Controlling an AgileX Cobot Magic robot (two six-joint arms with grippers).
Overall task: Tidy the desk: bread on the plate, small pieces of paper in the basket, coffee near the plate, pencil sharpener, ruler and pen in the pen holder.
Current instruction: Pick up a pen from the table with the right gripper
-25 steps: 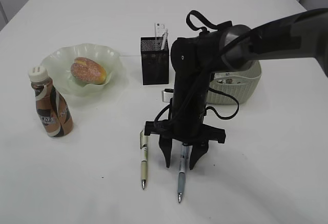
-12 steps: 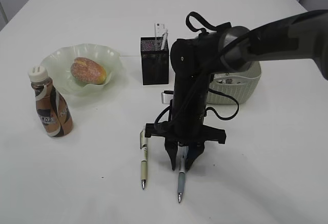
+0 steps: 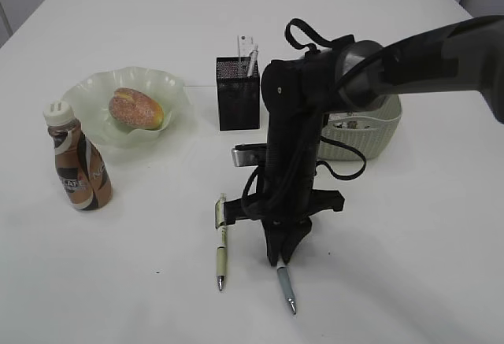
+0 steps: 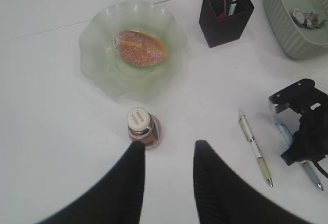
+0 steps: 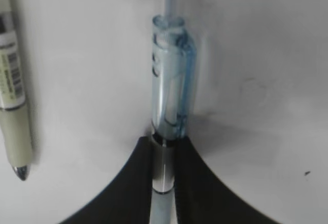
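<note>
- The right gripper (image 3: 282,259) is standing straight down over the white surface (image 3: 409,265), and its fingers (image 5: 128,183) are pinching the blue pen (image 5: 171,101) on both sides of the barrel.
- The blue pen is lying with its tip toward the front edge, a little slanted, just beside the cream pen (image 3: 221,249), and the two are not touching.
- The left gripper (image 4: 166,155) is hanging above the surface near the coffee (image 4: 143,128), with its fingers (image 4: 207,162) spread and nothing between them.
- The bread (image 3: 135,109) is sitting inside the plate (image 3: 83,92), and the coffee is standing upright just in front of the plate.
- The pen holder (image 3: 237,96) is standing behind the right arm, with some white things sticking out of its top; I cannot tell exactly what they are.
- The basket (image 4: 287,24) is resting to the right of the pen holder, and a crumpled piece of paper (image 4: 306,18) is lying inside it.
</note>
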